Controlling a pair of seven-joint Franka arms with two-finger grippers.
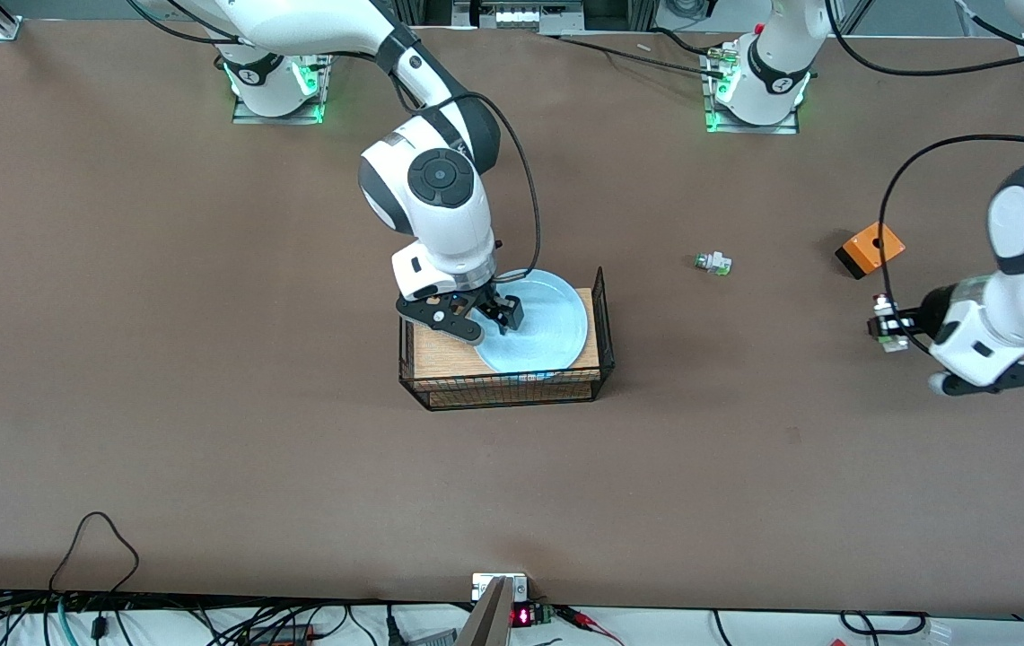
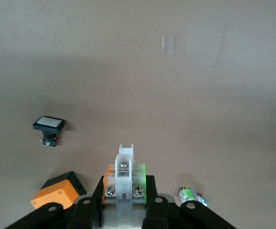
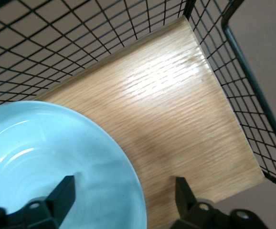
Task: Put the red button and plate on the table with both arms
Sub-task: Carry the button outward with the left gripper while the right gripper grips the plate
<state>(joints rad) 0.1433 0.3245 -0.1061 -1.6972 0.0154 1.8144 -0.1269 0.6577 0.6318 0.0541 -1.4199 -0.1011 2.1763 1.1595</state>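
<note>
The light-blue plate (image 1: 540,325) lies on the wood top of a small black wire rack (image 1: 512,388) on the brown table (image 1: 206,404). My right gripper (image 1: 489,321) is down at the plate's rim toward the right arm's end, open. In the right wrist view the right gripper (image 3: 123,188) straddles the rim of the plate (image 3: 57,157), with one finger over the plate and one over the wood. My left gripper (image 1: 902,323) hangs above the table at the left arm's end, shut on the red button (image 1: 887,321). In the left wrist view the left gripper (image 2: 124,193) holds the button (image 2: 124,167) by its white body.
A white-green part (image 1: 713,263) (image 2: 191,196) lies on the table between the rack and the left arm's end. An orange box (image 1: 870,249) (image 2: 57,193) sits beside the left gripper. A black part with a white cap (image 2: 48,125) lies on the table. The rack's wire walls (image 3: 252,95) enclose the wood top (image 3: 176,109).
</note>
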